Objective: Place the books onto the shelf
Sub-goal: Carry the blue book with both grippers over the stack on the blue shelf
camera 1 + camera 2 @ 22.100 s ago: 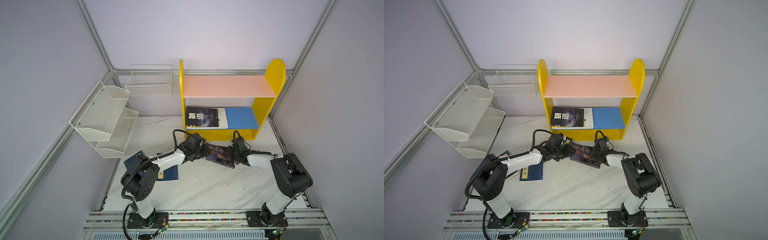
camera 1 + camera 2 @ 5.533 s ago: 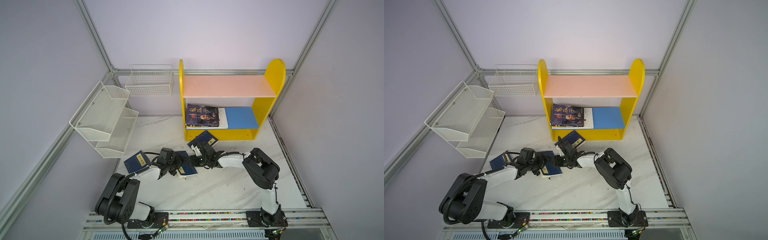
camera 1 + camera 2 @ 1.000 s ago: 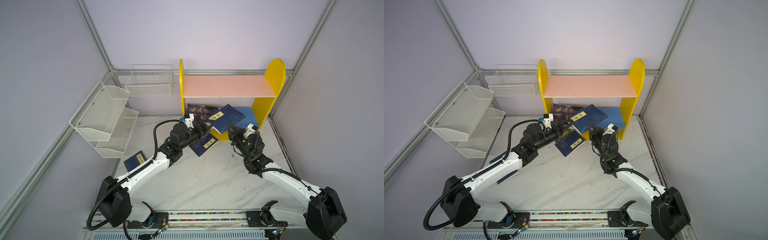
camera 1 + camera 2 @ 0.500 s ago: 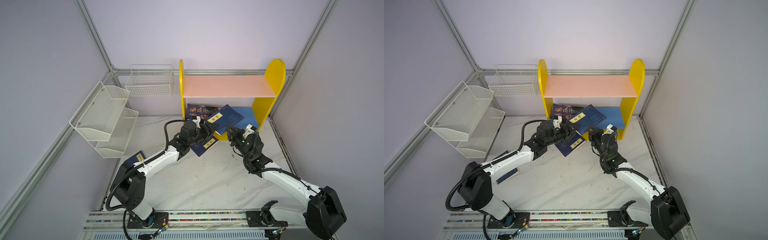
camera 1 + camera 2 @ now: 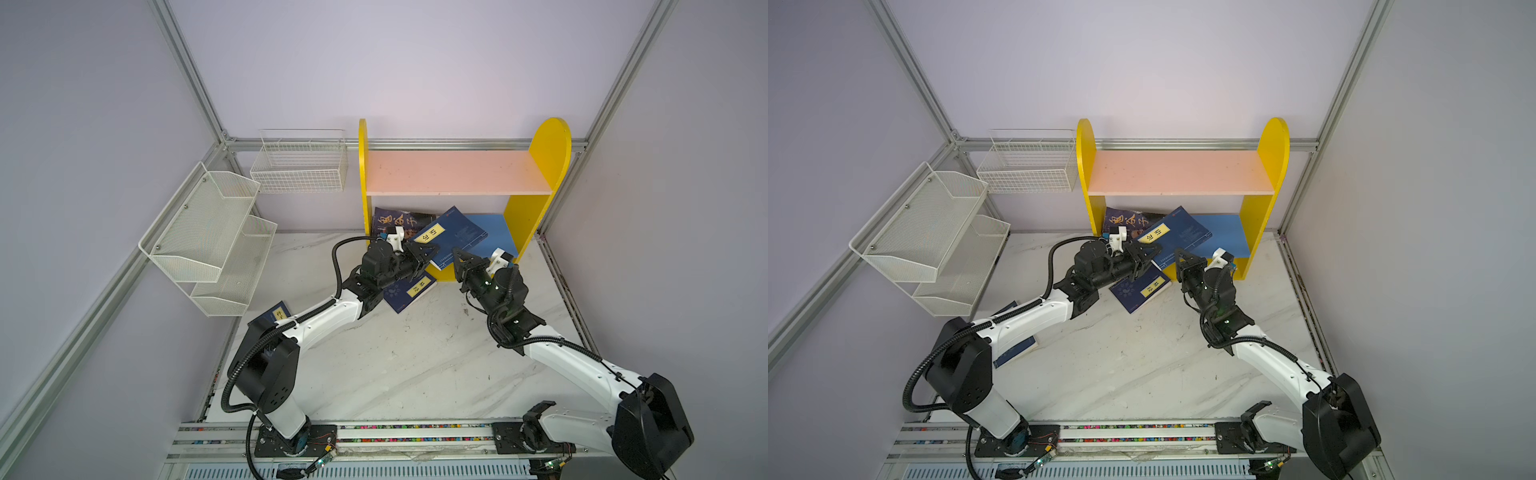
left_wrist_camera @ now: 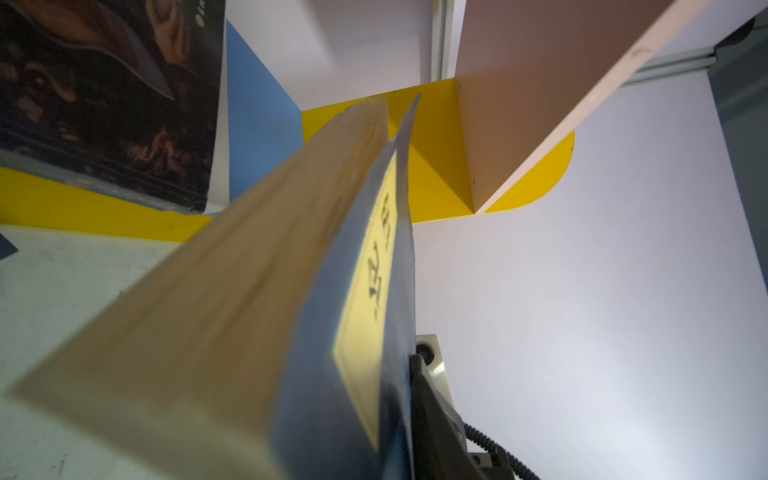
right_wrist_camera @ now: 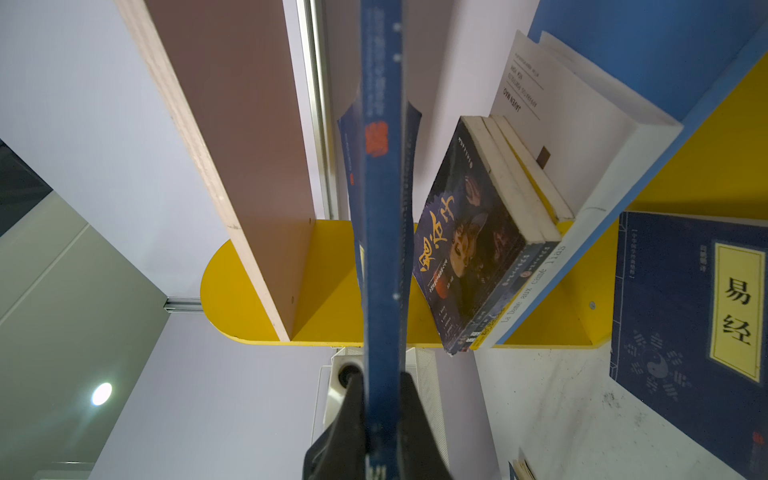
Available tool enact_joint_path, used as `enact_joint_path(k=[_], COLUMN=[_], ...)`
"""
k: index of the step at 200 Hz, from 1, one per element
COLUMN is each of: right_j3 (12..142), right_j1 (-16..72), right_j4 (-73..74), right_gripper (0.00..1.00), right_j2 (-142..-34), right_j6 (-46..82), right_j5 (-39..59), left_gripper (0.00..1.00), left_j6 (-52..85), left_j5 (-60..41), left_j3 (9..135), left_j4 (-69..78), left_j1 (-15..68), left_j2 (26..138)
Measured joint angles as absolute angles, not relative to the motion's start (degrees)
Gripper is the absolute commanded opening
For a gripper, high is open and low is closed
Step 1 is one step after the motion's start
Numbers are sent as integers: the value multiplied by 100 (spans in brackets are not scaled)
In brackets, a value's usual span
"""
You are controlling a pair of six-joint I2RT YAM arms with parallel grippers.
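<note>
Fingers (image 7: 415,432) of the right gripper (image 7: 380,390) are clamped on the spine of a navy book (image 7: 382,208), one on each cover, as the right wrist view shows. In both top views that book hangs tilted in the mouth of the shelf (image 5: 557,162). Its far corner is under the pink upper board (image 5: 449,170) and over the blue lower board (image 5: 498,228), and its near edge is out past the yellow front lip. The left gripper (image 5: 420,255) sits at the book's near left corner, beside the yellow title label. In the left wrist view one finger (image 6: 432,415) lies against the cover, but the other is hidden behind the pages, so I cannot tell whether this grip is closed or merely close. At the left end of the lower board a dark illustrated book (image 5: 395,220) tops a stack, with a white book (image 7: 561,116) at the bottom. A second navy book (image 5: 409,291) lies flat on the worktop (image 5: 415,365) just before the shelf, partly under the left gripper. A third navy book (image 5: 277,312) lies at the worktop's left edge, partly under the left arm.
</note>
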State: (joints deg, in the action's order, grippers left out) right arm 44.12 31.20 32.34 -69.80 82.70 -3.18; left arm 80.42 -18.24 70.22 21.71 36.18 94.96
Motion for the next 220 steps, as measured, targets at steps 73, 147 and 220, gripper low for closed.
enact_joint_path(k=[73,147,220], right_j3=[4303,3822,4305], right_j1=[3028,1734,1352], right_j4=[3232,3173,3629], right_gripper=[66,79,75], right_j2=[-6963,-6670,-7358], right_j6=[7822,7081,6696], right_j5=[342,2467,5172], left_gripper=[1,0,0], left_j6=[8145,7288,5990], left_j5=[-2169,-3968,-5269], left_j3=[7026,7122,7439], left_j4=[2128,580,-1096], left_j1=[3422,2049,1774], left_j2=[9491,8471,8342])
